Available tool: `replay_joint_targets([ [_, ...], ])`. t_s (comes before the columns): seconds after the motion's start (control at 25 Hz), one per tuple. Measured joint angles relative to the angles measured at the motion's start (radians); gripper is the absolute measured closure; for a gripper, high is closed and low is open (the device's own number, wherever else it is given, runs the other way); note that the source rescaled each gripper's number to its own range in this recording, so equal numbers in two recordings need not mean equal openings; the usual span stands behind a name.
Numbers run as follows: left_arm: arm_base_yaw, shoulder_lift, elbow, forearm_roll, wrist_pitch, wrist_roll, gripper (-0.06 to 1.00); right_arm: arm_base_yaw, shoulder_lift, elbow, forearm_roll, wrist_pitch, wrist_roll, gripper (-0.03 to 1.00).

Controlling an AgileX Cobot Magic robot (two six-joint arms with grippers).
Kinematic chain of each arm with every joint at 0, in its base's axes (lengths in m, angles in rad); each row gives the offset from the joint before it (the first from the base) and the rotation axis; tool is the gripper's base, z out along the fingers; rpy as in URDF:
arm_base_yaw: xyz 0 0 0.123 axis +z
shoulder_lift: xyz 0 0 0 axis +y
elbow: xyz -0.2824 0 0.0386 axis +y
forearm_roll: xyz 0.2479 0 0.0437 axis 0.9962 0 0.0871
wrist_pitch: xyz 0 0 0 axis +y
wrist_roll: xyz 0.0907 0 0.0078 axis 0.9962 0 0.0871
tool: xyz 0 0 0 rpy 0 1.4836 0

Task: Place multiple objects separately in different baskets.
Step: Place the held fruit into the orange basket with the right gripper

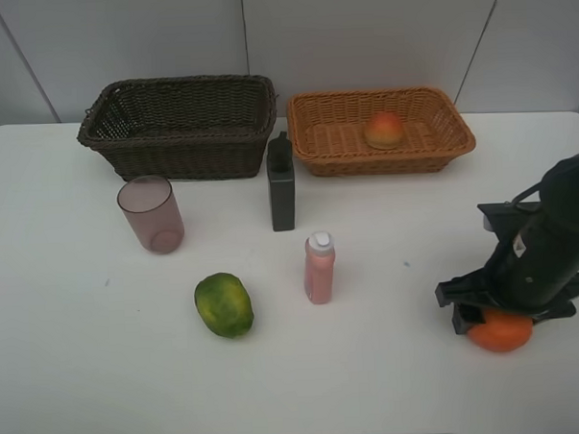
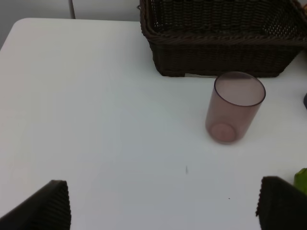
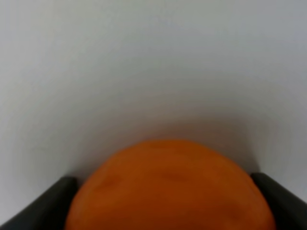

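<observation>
My right gripper [image 1: 508, 313] is shut on the orange [image 1: 501, 334] at the table's front right. In the right wrist view the orange [image 3: 170, 191] fills the gap, and both fingers [image 3: 57, 199] touch its sides. My left gripper [image 2: 163, 211] stands open over bare table, short of the mauve cup [image 2: 234, 108]. The cup [image 1: 151, 214] is upright before the dark brown basket [image 1: 181, 159]. A peach-like fruit [image 1: 385, 129] lies in the orange-tan basket [image 1: 383, 165]. The dark grey bottle [image 1: 281, 184], pink bottle [image 1: 320, 268] and green fruit [image 1: 223, 304] are mid-table.
Both baskets sit side by side along the back wall. The dark basket [image 2: 216, 57] looks empty from what shows. The green fruit's edge [image 2: 302, 179] peeks in beside my left gripper's finger. The table's front edge runs well below the orange.
</observation>
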Motion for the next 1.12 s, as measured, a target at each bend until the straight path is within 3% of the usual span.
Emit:
replay_joint_targets([
  [0.28,0.000,0.000,0.000,0.000,0.000,0.000,-0.05,0.000,0.002,-0.039,0.000,0.045,0.000,0.38],
  [0.72,0.000,0.000,0.000,0.000,0.000,0.000,-0.05,0.000,0.003,-0.350,-0.006,0.313,-0.031,0.38],
  [1.12,0.000,0.000,0.000,0.000,0.000,0.000,-0.05,0.000,0.083,-0.680,-0.029,0.344,-0.054,0.38],
])
